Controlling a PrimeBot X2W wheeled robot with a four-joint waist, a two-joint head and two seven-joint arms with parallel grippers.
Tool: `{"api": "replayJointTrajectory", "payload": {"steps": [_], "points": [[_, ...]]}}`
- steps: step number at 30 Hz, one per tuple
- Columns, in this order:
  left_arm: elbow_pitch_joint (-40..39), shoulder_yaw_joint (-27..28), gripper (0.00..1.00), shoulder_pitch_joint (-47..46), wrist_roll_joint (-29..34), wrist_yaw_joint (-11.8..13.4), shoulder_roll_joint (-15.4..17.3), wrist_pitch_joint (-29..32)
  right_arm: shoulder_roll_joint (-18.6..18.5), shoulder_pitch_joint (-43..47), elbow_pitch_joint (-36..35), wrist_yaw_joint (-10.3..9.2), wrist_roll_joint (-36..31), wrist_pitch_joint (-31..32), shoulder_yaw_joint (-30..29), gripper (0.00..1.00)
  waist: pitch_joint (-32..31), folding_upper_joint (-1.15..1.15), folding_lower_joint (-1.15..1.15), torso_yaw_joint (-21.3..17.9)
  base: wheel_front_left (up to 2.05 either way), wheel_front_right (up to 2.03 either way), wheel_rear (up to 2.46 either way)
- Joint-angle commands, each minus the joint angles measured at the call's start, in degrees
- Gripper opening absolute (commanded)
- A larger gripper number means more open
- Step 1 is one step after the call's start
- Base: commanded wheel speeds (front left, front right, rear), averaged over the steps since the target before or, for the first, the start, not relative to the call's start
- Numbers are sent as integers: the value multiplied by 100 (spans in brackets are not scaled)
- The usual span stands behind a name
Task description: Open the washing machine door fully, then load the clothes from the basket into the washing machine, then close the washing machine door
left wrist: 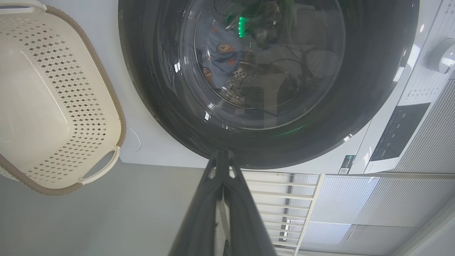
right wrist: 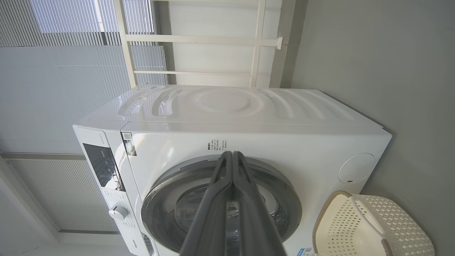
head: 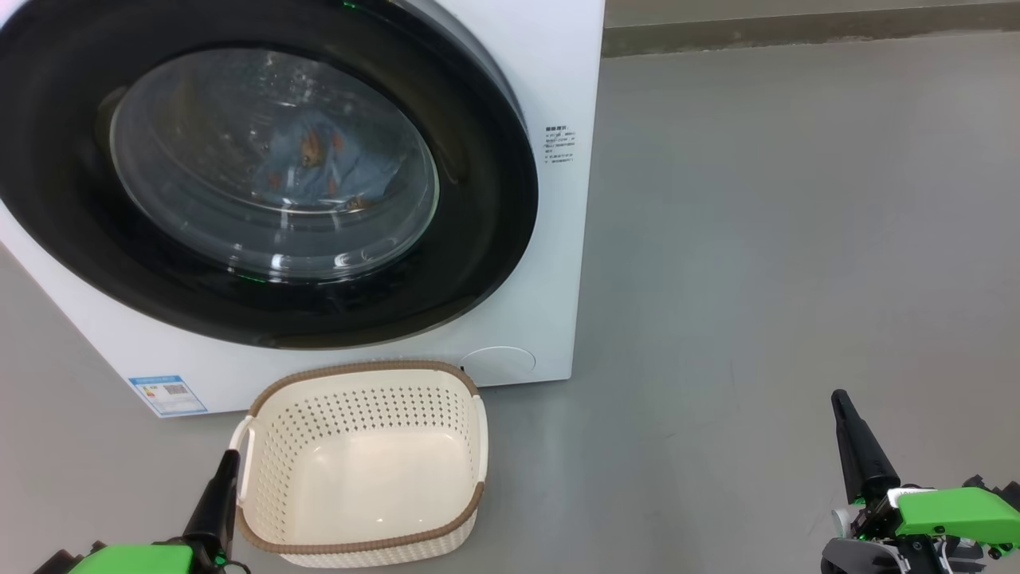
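Note:
The white washing machine (head: 550, 263) stands at the upper left with its round black door (head: 478, 199) lying flush against the front. Through the glass window the light blue clothes (head: 319, 163) with orange bears lie inside the drum, also seen as clothes (left wrist: 220, 57) in the left wrist view. The cream basket (head: 362, 462) sits on the floor before the machine with nothing in it. My left gripper (head: 229, 461) is shut in the air, clear of the basket, holding nothing. My right gripper (head: 838, 399) is shut over bare floor at the lower right.
Grey floor (head: 757, 239) stretches to the right of the machine up to a wall skirting (head: 797, 32). A blue label sticker (head: 167, 395) marks the machine's lower left corner. White railings and blinds (right wrist: 71, 71) stand behind the machine.

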Motion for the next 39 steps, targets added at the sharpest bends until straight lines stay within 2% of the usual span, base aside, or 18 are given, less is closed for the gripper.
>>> {"api": "replayJointTrajectory", "payload": {"steps": [1, 39], "points": [[-164, 202, 0, -236, -46, -16, 68, 37, -10, -36, -177, 9, 35, 30, 114, 0, 0, 0, 0, 0, 0, 0, 0], [-164, 200, 0, -236, -48, -17, 67, 35, 0, -37, -177, 9, 23, 42, 100, 0, 0, 0, 0, 0, 0, 0, 0]]}}
